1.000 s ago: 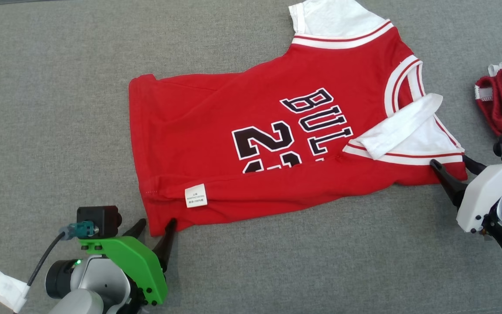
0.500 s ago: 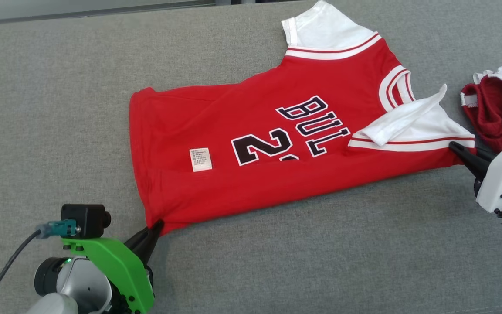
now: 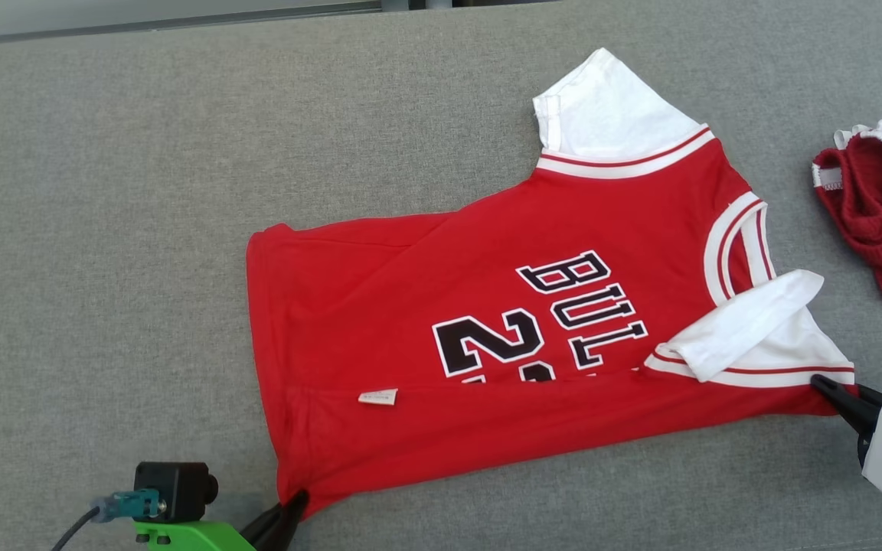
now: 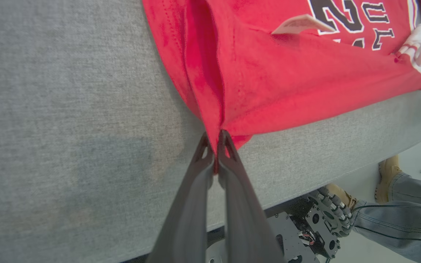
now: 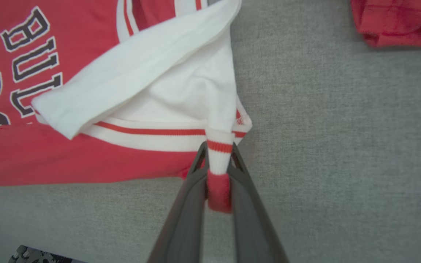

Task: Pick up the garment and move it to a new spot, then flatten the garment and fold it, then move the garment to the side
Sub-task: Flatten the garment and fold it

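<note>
Pinching one hem corner of the jersey (image 3: 502, 306) are the left fingers (image 3: 292, 509) — clenched tight on red fabric that bunches into a ridge at the tips and fans out beyond them. Jersey lies on the grey counter (image 3: 104, 229), stretched between the two sets of fingers, lettering and number up, near edge folded over. White care label (image 3: 377, 397) sits beyond and right of the left fingers, on that fold. Right fingers (image 3: 830, 386) are clamped on the sleeve seam — striped trim (image 5: 217, 153) wedged between them, a red nub poking out behind the tips. White sleeve (image 3: 747, 325) is flopped over just left of those tips. Second dark red garment (image 3: 881, 222) lies beyond the right fingers, apart from the jersey. Left wrist view: a person's jeans leg (image 4: 408, 219) and boot (image 4: 386, 175) past the counter edge.
</note>
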Robot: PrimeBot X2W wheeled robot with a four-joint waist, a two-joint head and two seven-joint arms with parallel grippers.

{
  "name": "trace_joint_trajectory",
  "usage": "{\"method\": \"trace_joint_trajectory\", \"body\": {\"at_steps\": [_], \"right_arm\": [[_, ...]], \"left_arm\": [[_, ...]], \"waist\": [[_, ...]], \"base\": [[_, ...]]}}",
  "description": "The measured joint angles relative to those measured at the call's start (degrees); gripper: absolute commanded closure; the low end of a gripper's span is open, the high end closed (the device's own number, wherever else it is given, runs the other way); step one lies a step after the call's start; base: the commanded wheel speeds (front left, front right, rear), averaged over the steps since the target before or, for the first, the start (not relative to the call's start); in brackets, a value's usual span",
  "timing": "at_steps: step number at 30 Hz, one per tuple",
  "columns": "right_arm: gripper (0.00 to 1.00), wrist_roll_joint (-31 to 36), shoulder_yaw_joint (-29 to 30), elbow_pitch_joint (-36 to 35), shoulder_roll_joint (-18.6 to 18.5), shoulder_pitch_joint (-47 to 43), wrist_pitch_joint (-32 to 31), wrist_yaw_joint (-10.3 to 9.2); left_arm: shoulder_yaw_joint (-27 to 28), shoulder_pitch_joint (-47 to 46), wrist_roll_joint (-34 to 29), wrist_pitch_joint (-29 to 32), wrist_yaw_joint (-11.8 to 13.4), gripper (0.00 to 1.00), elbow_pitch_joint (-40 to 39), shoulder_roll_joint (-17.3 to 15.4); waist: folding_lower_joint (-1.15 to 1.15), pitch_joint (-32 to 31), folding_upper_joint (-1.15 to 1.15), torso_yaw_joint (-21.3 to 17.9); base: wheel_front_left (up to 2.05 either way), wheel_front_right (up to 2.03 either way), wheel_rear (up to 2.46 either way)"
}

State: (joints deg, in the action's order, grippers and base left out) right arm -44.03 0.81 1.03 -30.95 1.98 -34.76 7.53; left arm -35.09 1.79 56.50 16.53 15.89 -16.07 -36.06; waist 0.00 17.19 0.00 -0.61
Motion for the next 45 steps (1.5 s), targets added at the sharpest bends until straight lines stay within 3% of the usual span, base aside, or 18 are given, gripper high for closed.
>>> {"method": "trace_joint_trajectory", "body": {"at_steps": [2, 3, 4, 5, 11, 14, 18, 20, 24, 32, 45], "right_arm": [[1.00, 1.09, 0.15, 0.08, 0.09, -0.92, 0.93, 0.00], [0.67, 2.00, 0.09, 0.04, 0.07, -1.07, 2.09, 0.01], [0.18, 2.42, 0.01, 0.12, 0.09, -1.07, 3.13, 0.01], [0.00, 2.50, -0.21, 0.31, 0.07, -1.07, 3.64, 0.00], [0.00, 1.87, 0.24, -0.62, -0.51, 0.16, 7.67, 0.00], [0.00, 1.52, 1.33, -3.36, -2.98, 0.96, 7.64, -0.02], [0.00, 1.57, 3.49, -7.42, -5.86, 8.37, 6.87, -0.05], [0.00, 3.00, 2.83, -7.35, -6.57, 13.48, 5.82, -0.04], [0.00, 5.35, -1.48, -3.80, -5.90, 25.46, 2.63, -0.04], [0.00, 10.36, -11.21, 10.51, -2.54, 46.14, 1.66, -0.04], [0.00, 13.71, -19.31, 29.87, 0.38, 56.50, 7.08, -0.02]], "left_arm": [[-0.38, 0.66, 0.03, -0.24, 0.00, 1.00, 0.12, 0.40], [-0.48, 0.79, 0.01, -0.44, -0.01, 1.00, 0.23, 0.45], [-0.49, 0.78, -0.07, -0.51, -0.01, 0.90, 0.35, 0.46], [-0.62, 0.75, -0.48, -0.56, 0.02, 0.00, 0.48, 0.43], [0.20, 0.02, -0.79, -1.30, 0.38, 0.00, -0.30, 0.85], [1.98, -0.40, -0.83, -1.22, 0.78, 0.00, -1.98, -1.23], [4.93, -6.30, -2.61, 0.29, 0.85, 0.00, -4.47, -4.44], [5.04, -11.22, -2.74, 2.76, 0.64, 0.00, -3.71, -4.21], [2.83, -23.27, -4.85, 7.43, -0.66, 0.00, 1.85, -1.19], [-4.08, -41.67, -7.73, 13.68, -4.00, 0.00, 17.66, 10.35], [-7.59, -49.64, -8.65, 13.54, -8.46, 0.00, 31.06, 18.35]], "waist": [[0.00, 0.26, 0.00, -0.13], [0.00, 0.39, 0.00, -0.19], [0.00, 0.52, 0.00, -0.24], [0.00, 0.64, 0.00, -0.27], [0.00, 1.38, 0.00, -0.03], [0.00, 1.90, 0.00, 0.18], [0.00, 3.40, 0.00, 0.29], [0.00, 4.39, 0.00, 0.49], [0.00, 6.64, 0.00, 1.26], [0.01, 11.19, 0.00, 4.50], [0.01, 14.91, 0.00, 10.94]], "base": [[0.00, 0.00, 0.00], [0.00, 0.00, 0.00], [0.00, 0.00, 0.00], [0.00, 0.00, 0.00], [0.00, 0.00, 0.00], [0.00, 0.00, 0.00], [0.00, 0.00, 0.00], [0.00, 0.00, 0.00], [0.00, 0.00, 0.00], [0.00, 0.00, 0.00], [0.00, 0.00, 0.00]]}}
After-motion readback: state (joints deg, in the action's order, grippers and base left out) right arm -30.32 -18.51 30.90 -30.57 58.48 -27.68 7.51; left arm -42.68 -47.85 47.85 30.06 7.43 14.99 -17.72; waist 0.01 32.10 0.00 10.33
